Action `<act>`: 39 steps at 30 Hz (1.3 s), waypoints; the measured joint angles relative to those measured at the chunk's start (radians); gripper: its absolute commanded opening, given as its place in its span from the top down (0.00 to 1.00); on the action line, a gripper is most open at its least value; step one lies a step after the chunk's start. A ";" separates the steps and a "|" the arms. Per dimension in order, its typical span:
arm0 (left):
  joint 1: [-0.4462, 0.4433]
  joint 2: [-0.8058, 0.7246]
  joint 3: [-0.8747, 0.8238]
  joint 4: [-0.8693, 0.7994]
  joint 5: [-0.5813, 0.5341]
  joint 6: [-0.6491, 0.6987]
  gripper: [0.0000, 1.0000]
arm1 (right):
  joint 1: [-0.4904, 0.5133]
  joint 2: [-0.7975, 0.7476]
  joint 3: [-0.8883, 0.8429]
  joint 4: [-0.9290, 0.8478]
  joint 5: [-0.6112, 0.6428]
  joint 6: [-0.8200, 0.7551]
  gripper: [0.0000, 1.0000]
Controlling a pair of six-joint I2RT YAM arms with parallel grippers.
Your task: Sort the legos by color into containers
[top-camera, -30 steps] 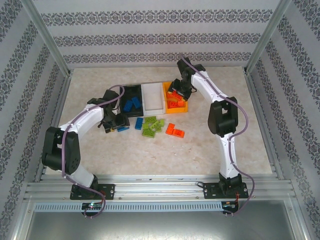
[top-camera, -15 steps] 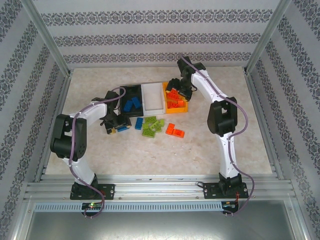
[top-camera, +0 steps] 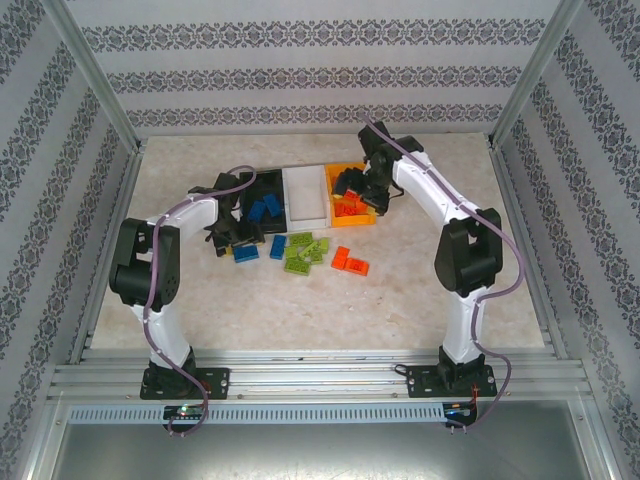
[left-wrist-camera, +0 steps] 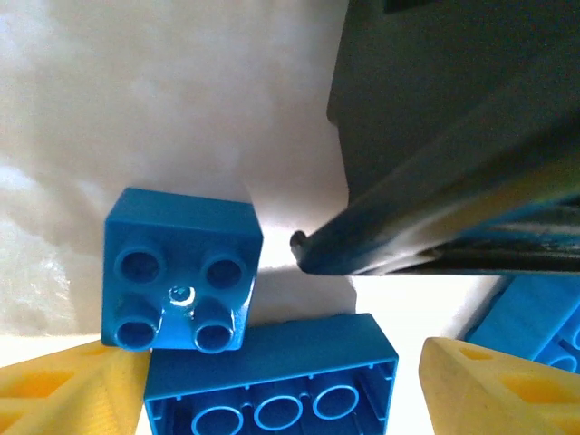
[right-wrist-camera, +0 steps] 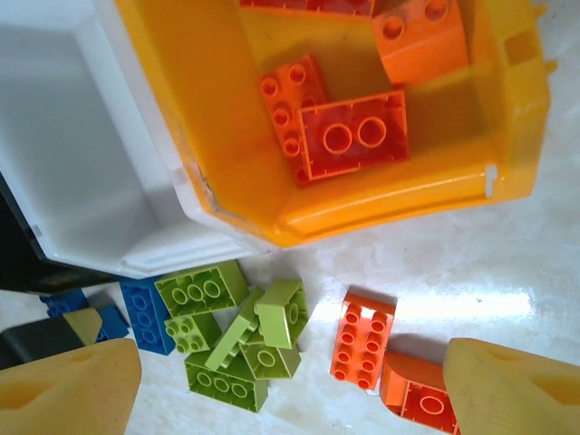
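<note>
My left gripper [left-wrist-camera: 285, 403] is open low over the table, and its yellow fingertips [left-wrist-camera: 63, 390] straddle an upside-down long blue lego [left-wrist-camera: 272, 376]. A square blue lego [left-wrist-camera: 181, 272] touches that one's far side. Seen from above, the left gripper [top-camera: 228, 243] sits by the blue legos [top-camera: 245, 253], just in front of the black bin [top-camera: 247, 187]. My right gripper [right-wrist-camera: 290, 399] is open and empty, high above the table over the orange bin [right-wrist-camera: 227, 109]. From above, the right gripper [top-camera: 352, 183] hangs over the orange bin [top-camera: 354, 220], which holds several orange-red legos [right-wrist-camera: 353, 136].
The white bin [top-camera: 306, 195] stands between the black and orange bins. A pile of lime green legos [top-camera: 305, 250] lies in front of it, with two orange-red legos [top-camera: 350, 263] to the right and a blue lego [top-camera: 277, 246] to the left. Blue legos [top-camera: 263, 210] lie in the black bin.
The left arm's elbow has swung back and right while its gripper stayed at the blue legos. The right arm's elbow has shifted right, its gripper still over the orange bin.
</note>
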 measured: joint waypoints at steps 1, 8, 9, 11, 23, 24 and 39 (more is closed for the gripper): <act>0.000 0.002 0.001 0.004 -0.003 0.002 0.26 | 0.006 -0.006 -0.012 0.002 0.000 0.000 0.13; -0.011 0.004 0.001 0.006 -0.038 0.013 0.29 | 0.032 -0.029 -0.085 0.034 -0.028 0.000 0.13; -0.014 0.004 0.000 0.010 -0.043 0.013 0.29 | 0.034 -0.029 -0.087 0.037 -0.031 0.000 0.13; -0.024 0.004 -0.004 0.017 -0.056 0.013 0.29 | 0.039 -0.029 -0.090 0.043 -0.038 -0.002 0.13; -0.076 -0.029 -0.074 0.100 -0.098 0.011 0.32 | 0.063 -0.034 -0.135 0.069 -0.052 -0.011 0.13; -0.078 -0.031 -0.076 0.102 -0.098 0.011 0.32 | 0.063 -0.035 -0.142 0.070 -0.052 -0.011 0.13; -0.091 -0.086 -0.132 0.093 -0.072 0.007 0.36 | 0.069 -0.093 -0.201 0.095 -0.051 -0.011 0.13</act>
